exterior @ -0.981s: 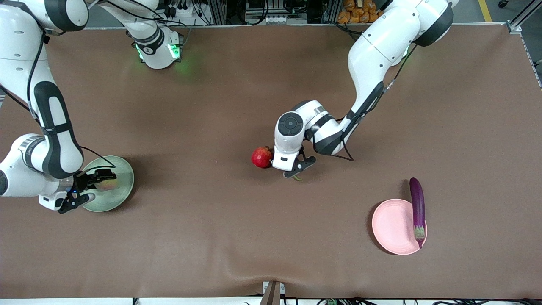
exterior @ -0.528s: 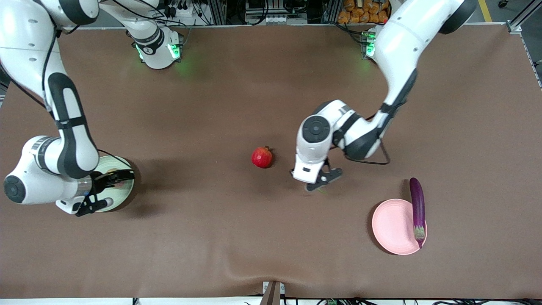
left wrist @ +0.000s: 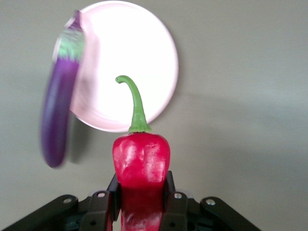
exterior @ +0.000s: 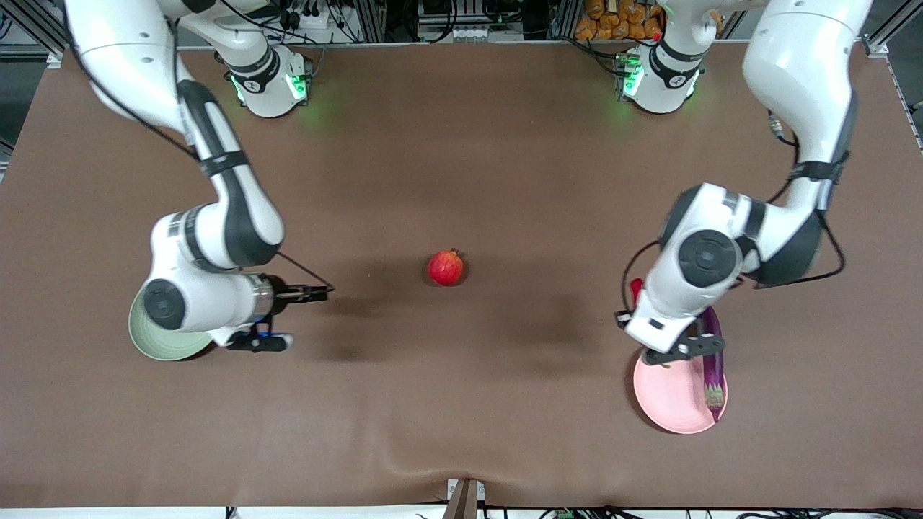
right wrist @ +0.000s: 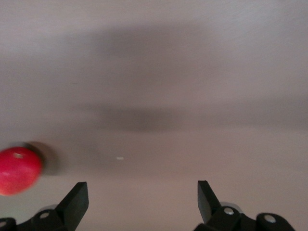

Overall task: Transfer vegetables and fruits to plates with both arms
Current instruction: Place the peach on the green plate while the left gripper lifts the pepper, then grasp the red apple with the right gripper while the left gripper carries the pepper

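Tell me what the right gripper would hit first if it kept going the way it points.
Probably the table. The open right gripper points mostly down at it, and the pomegranate sits off-centre in its wrist view, so it would probably pass beside the fruit.

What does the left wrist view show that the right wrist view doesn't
Only the left wrist view shows the left gripper shut on the red chili pepper, with the pink plate and eggplant below it. Only the right wrist view shows the right gripper, open and holding nothing, and the pomegranate on the table. Both show the brown table.
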Available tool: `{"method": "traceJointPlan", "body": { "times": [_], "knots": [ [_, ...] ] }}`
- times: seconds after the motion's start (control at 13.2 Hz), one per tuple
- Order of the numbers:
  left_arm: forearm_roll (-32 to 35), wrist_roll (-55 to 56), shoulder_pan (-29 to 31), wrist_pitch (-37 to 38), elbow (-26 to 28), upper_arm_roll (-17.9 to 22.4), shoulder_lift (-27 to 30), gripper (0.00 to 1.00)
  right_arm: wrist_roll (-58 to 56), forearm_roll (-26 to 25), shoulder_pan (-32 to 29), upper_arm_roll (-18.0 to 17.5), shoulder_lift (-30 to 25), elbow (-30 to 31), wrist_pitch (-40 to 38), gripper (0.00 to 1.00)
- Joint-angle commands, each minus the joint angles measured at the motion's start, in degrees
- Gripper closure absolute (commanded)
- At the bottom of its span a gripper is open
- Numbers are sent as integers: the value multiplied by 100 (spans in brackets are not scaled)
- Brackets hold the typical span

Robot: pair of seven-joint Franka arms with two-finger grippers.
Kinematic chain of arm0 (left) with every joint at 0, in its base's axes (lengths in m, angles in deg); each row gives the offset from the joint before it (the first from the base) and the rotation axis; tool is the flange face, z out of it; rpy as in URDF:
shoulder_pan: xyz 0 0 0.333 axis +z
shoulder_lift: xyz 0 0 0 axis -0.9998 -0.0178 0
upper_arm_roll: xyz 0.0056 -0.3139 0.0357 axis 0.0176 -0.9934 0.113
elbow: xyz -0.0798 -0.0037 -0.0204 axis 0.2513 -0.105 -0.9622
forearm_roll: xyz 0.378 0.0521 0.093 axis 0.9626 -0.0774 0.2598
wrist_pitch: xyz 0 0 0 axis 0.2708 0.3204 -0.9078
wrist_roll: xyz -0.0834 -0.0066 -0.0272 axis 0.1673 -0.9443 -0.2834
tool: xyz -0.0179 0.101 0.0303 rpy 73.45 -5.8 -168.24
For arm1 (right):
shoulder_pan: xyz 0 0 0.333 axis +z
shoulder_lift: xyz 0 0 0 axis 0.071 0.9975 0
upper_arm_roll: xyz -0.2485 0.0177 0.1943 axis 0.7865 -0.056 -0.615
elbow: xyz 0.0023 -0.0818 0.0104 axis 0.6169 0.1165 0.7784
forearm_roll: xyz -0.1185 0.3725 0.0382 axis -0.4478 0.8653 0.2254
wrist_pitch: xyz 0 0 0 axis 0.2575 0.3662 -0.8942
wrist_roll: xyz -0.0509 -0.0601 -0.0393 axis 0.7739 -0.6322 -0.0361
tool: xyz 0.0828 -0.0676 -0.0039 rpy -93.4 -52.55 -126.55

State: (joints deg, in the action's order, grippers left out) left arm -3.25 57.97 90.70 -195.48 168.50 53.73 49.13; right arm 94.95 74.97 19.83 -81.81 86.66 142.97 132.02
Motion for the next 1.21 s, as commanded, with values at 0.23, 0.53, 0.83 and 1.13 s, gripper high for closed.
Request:
{"method": "traceJointPlan", "body": {
  "times": [0.23,0.53,0.83,1.13],
  "knots": [
    [623,-840,531,-436,-497,-23,-753,100,2419,112,1129,84,265,-123,862,0],
    [614,-920,452,-1079,-559,320,-974,100,3775,174,1710,84,642,-123,1724,0],
    [614,-964,461,-1290,-717,329,-1229,100,4084,182,1930,75,775,-123,1760,0],
    [614,-956,461,-1510,-876,329,-1360,100,4331,331,2168,75,985,-123,2208,0]
  ]
}}
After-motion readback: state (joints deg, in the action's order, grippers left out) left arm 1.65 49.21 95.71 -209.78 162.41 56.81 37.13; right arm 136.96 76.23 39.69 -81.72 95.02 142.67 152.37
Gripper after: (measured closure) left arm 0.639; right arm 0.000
